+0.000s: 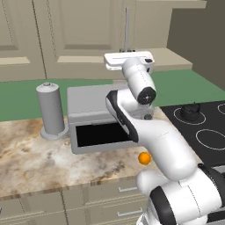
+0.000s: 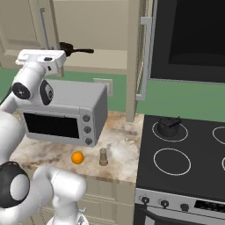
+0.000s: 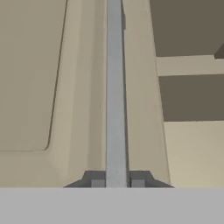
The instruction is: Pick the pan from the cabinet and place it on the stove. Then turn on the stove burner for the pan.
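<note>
— While the arm reaches up to the cabinet (image 2: 110, 30), what does the claw (image 3: 116, 181) hold?

— In the hand view its two dark tips are closed together on the long silver bar handle (image 3: 114, 87) of a cabinet door; one tip sits on each side of the bar and touches it. The bar runs straight up from between them.

— Where is the pan (image 2: 70, 49)?

— It lies on the beige shelf inside the cabinet, seen in the right base view just behind the white hand. Its dark handle points to the right.

— And the stove (image 2: 184, 149)?

— It is on the right, beside the marble surface (image 2: 118, 154). A small dark lidded pot (image 2: 169, 125) stands on the far white ring. The near larger ring, the stove burner (image 2: 172, 161), has nothing on it. Small dark knobs (image 2: 164, 203) sit on the silver front panel.

— What is on the surface?

— A grey microwave (image 2: 66, 116) stands at the far side under the cabinet. In front of it lie an orange ball (image 2: 78, 157) and a small beige shaker (image 2: 103, 157), near each other but apart. In the left base view a grey cylinder on a round foot (image 1: 51, 110) stands left of the microwave.
</note>
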{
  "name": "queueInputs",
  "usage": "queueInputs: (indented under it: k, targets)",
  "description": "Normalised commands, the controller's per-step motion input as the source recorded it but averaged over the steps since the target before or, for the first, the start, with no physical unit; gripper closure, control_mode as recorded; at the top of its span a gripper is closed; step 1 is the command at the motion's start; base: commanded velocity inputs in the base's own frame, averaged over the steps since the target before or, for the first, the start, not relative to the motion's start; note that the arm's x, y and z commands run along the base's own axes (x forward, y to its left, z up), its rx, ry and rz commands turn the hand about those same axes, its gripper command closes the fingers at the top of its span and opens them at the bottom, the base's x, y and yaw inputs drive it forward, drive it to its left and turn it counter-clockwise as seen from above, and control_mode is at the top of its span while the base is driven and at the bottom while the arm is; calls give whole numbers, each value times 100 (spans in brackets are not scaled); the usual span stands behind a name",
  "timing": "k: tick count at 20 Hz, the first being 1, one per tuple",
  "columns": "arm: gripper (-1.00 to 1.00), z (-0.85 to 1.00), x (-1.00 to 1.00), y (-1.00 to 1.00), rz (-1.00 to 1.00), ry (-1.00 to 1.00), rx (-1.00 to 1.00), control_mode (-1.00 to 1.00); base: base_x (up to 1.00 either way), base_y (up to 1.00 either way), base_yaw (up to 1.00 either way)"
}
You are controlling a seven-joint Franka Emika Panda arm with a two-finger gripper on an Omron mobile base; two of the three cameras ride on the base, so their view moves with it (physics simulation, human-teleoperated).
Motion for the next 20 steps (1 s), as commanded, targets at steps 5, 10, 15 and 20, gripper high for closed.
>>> queueInputs:
  k: [5,10,15,20]
  targets:
    - [100,11,-84,39,0,2,1,-100,0,0,0]
    - [100,14,-95,37,0,3,3,-100,0,0,0]
    - [100,7,-92,35,0,1,2,-100,0,0,0]
    - [-100,-7,-77,0,0,0,2,-100,0,0,0]
